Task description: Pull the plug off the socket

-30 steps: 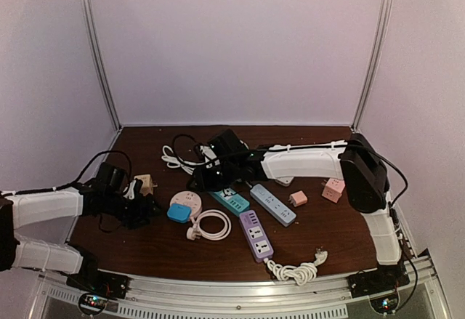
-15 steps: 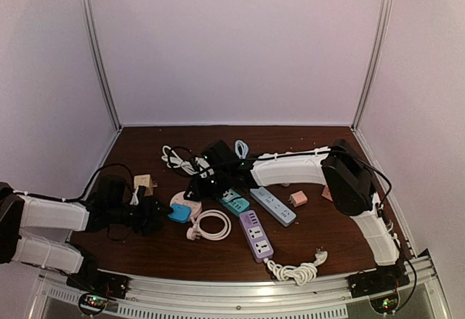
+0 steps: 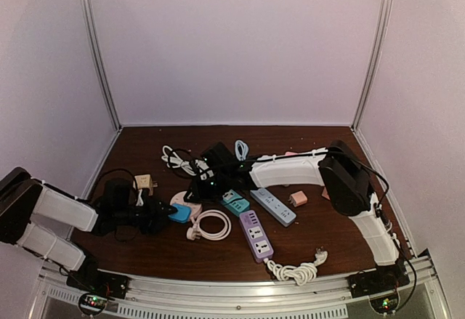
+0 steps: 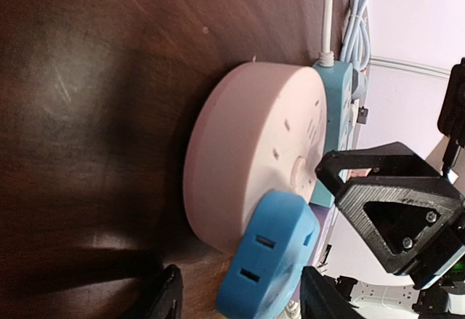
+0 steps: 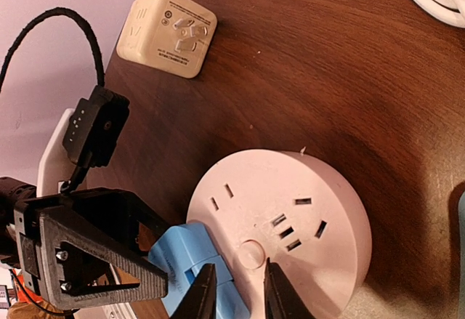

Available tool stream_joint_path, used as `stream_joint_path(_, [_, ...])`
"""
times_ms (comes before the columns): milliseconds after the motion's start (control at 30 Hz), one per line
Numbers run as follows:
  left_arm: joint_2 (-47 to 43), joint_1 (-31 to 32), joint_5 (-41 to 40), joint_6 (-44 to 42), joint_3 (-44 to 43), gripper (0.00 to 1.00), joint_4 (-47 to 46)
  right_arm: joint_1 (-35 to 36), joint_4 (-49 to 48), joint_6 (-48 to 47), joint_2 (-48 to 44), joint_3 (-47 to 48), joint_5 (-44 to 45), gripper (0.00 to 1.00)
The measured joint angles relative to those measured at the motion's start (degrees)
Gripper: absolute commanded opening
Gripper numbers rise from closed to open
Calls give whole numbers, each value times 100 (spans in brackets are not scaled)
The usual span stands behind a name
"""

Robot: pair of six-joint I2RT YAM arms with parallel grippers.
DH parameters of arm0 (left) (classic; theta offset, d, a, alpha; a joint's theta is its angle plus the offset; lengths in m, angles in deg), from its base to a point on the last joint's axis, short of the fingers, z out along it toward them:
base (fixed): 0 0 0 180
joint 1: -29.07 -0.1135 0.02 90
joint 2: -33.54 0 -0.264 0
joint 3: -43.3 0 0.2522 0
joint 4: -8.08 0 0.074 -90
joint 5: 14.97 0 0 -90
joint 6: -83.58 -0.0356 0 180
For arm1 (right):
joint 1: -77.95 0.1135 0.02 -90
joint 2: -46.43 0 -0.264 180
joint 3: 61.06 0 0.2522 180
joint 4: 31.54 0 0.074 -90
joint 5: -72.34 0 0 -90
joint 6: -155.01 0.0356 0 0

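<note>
Left wrist view: the left gripper (image 4: 243,301) has its fingers apart on either side of the blue rectangular plug (image 4: 269,261), with a gap showing at each side, so nothing is clamped. The plug sits in the near edge of the round pale pink socket (image 4: 247,152), which lies flat on the dark brown bench (image 4: 87,79). Right wrist view: the right gripper (image 5: 238,290) has its 2 fingers narrowly parted over the socket's top beside the centre button, holding nothing. I cannot tell whether they touch it.

Blue plug (image 4: 269,264) still seated in rim outlet of round pink socket (image 4: 247,159); socket flat, face up, front-left.
</note>
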Motion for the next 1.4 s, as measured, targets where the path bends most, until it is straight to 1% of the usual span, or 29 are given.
stream_joint_path(333, [584, 111, 46, 444, 94, 40, -1023, 0, -13, 13, 15, 4, -17, 22])
stream_joint_path(467, [597, 122, 90, 566, 136, 35, -1246, 0, -13, 17, 20, 4, -15, 22])
stream_joint_path(600, [575, 120, 107, 632, 138, 28, -1276, 0, -11, 17, 24, 4, -15, 21])
stream_joint_path(900, [396, 122, 118, 769, 136, 23, -1294, 0, -2, 0, 24, 4, -15, 20])
stream_joint_path(1200, [398, 120, 168, 1008, 107, 10, -1456, -11, 9, -2, 24, 2, -11, 20])
stream_joint_path(1400, [501, 120, 179, 1224, 111, 10, -1626, -13, -4, 0, 26, -9, 20, 19])
